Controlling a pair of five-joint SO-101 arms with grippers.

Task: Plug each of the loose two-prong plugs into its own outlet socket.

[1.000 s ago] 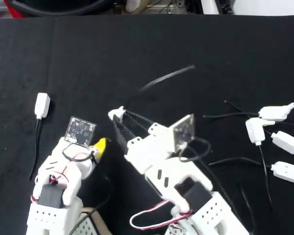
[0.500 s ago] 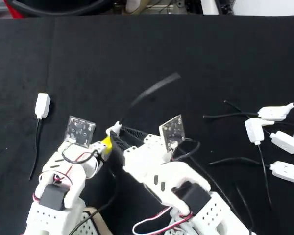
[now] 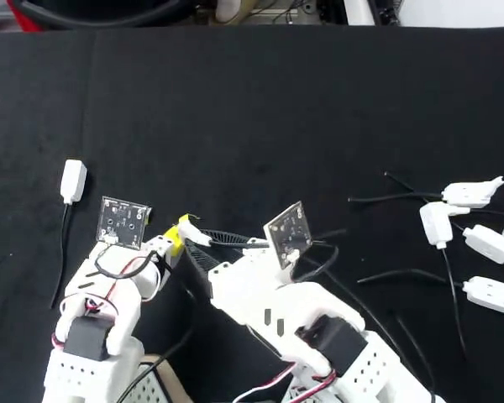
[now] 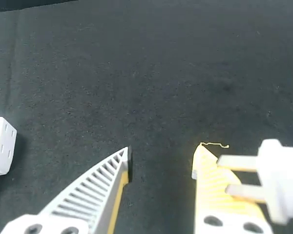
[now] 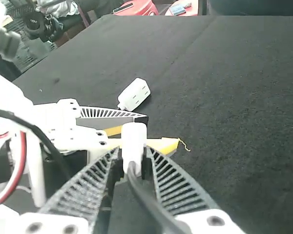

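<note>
My right gripper [image 3: 203,239] [image 5: 133,152] is shut on a white two-prong plug [image 3: 193,232] [image 5: 134,135] whose black cable trails back along the arm. The plug [image 4: 279,181] sits right beside my left gripper [image 3: 176,242] [image 4: 163,153], which is open with nothing between its fingers. The plug's prongs [image 4: 238,176] lie across the left gripper's yellow finger [image 4: 212,178]; I cannot tell if they touch. A white outlet socket [image 3: 71,180] [image 4: 0,146] [image 5: 135,94] lies on the black table at the far left, apart from both grippers.
Several white plugs and sockets [image 3: 475,239] with black cables lie in a cluster at the right edge. The socket's thin black cable [image 3: 60,252] runs toward the front beside the left arm. The black table [image 3: 260,101] stretches to the back.
The right gripper has carried the plug left and nearer, up to the left gripper's yellow finger, dragging its cable along. The left gripper has risen slightly.
</note>
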